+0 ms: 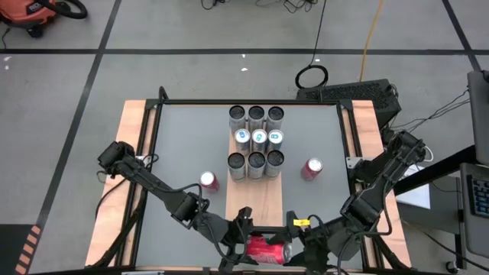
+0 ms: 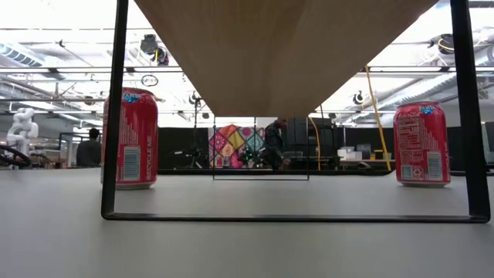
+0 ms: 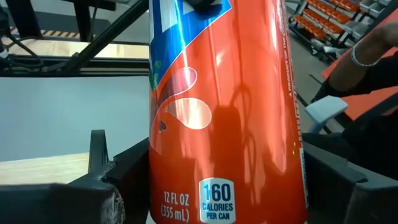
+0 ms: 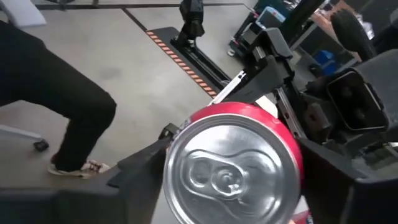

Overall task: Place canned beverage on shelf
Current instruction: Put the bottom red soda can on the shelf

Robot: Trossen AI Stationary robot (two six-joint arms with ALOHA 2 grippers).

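A red beverage can [image 1: 266, 250] lies level at the table's near edge, just before the near end of the light-brown shelf [image 1: 246, 200], its silver top [image 4: 231, 171] toward the table's right. My left gripper [image 1: 246, 238] is shut on it from the left and my right gripper [image 1: 299, 238] from the right. Several silver-sided cans [image 1: 256, 141] stand on the shelf's far half. Two more red cans stand on the grey table, one left of the shelf [image 1: 208, 180] and one right [image 1: 312, 169]. The low view shows neither gripper. My left gripper pinches the can's painted side wall [image 3: 186, 124] between its two fingers [image 3: 102, 186], which lie across the can. It comes slanting from the table's left and far side. The can is level and lifted clear. My right gripper holds the can's top end [image 4: 186, 134] between its two fingers [image 4: 140, 165], one on each side of the rim. The fingers point along the can, level, from the table's right. The top faces the wrist camera.
The shelf's black frame legs [image 2: 116, 116] stand on the table, with the board [image 2: 285, 46] above the low camera. A person's leg [image 4: 56, 106] and a hand [image 3: 373, 50] show beyond the table's near edge. Bare board lies between the standing cans and the held can.
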